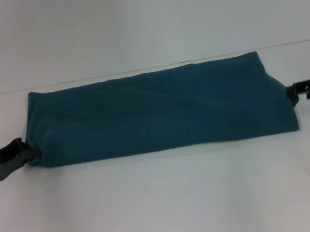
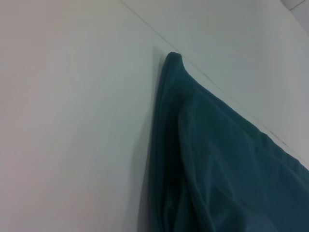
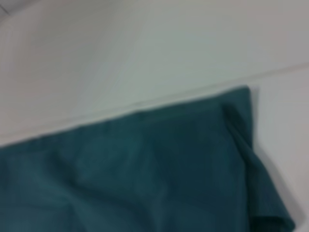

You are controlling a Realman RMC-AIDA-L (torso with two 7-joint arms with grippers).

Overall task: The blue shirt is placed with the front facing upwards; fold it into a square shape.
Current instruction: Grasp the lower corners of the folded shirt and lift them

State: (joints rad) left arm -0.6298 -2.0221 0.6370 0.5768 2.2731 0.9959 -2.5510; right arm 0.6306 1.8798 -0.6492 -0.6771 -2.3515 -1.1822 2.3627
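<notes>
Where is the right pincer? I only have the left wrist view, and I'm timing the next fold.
Observer: The right pincer is at the right end of the blue shirt, against its edge.
Operator: What shape is the shirt overall?
Observer: A long, narrow band lying flat across the white table, with no lettering showing.
Operator: And my own pincer?
Observer: The left pincer meets the shirt's near left corner.
</notes>
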